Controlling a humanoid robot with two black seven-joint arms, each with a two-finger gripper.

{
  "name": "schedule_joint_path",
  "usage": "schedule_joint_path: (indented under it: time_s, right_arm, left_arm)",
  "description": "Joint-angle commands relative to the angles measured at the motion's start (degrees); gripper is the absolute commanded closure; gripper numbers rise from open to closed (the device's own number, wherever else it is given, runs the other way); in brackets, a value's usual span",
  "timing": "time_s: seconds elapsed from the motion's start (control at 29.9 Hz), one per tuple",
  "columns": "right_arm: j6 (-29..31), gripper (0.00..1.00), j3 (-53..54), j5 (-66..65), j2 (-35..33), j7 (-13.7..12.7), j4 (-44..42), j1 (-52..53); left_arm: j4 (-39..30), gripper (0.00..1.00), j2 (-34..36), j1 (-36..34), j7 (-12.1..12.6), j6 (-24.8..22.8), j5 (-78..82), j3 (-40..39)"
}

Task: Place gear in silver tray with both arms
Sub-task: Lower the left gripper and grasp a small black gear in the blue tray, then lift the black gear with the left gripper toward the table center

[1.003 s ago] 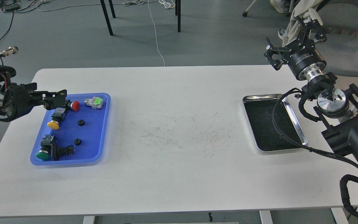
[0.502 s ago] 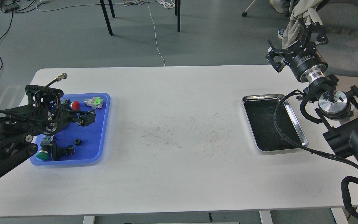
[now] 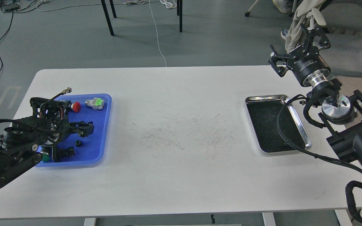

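Observation:
A small black gear [image 3: 78,143] lies in the blue plastic tray [image 3: 101,131] at the left of the table. My left gripper [image 3: 85,129] hangs low over that tray just above and behind the gear, its two fingers apart and empty; a second gear seen earlier under it is hidden. The silver tray [image 3: 264,98] sits at the right of the table, its dark scuffed inside empty. My right gripper [image 3: 297,44] is raised beyond the table's far right edge, claws spread wide, holding nothing. A cable of the right arm crosses the silver tray's right rim.
The blue tray also holds a red push button [image 3: 76,106], a grey switch with a green top [image 3: 95,103], a green button [image 3: 45,158] and a black part [image 3: 64,153]. The white table [image 3: 181,163] has scuff marks in the middle. Chairs stand behind.
My left arm swung in over the blue tray and its gripper came down towards the gears, covering one. My right gripper shifted slightly to the right and stayed raised.

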Motion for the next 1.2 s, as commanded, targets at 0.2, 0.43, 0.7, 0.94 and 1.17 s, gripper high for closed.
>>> schedule_joint_path:
  time_s: [0.2, 0.43, 0.7, 0.94, 1.17]
  right_arm:
    - [0.2, 0.01, 0.0, 0.0, -0.4, -0.1, 0.4, -0.4]
    - [0.2, 0.01, -0.3, 0.0, -1.2, -0.1, 0.4, -0.5]
    - [0.4, 0.01, -0.5, 0.0, -1.2, -0.1, 0.6, -0.5]
    - [0.4, 0.01, -0.5, 0.0, -1.2, -0.2, 0.7, -0.5]
    - [0.6, 0.01, -1.0, 0.0, -1.2, -0.4, 0.6, -0.4]
  left_arm:
    - [2.7, 0.27, -1.4, 0.1, -1.4, 0.3, 0.0, 0.6]
    - [3.7, 0.51, -1.9, -0.4, -1.3, -0.2, -0.2, 2.5]
    - [4.5, 0.85, -2.0, -0.5, -1.4, -0.5, -1.1, 3.0]
    - [4.1, 0.96, -2.0, -0.9, -1.5, -0.7, -1.3, 2.7]
    - [-2.8, 0.97, 2.1, -6.3, -0.8, -1.7, -3.4, 2.6]
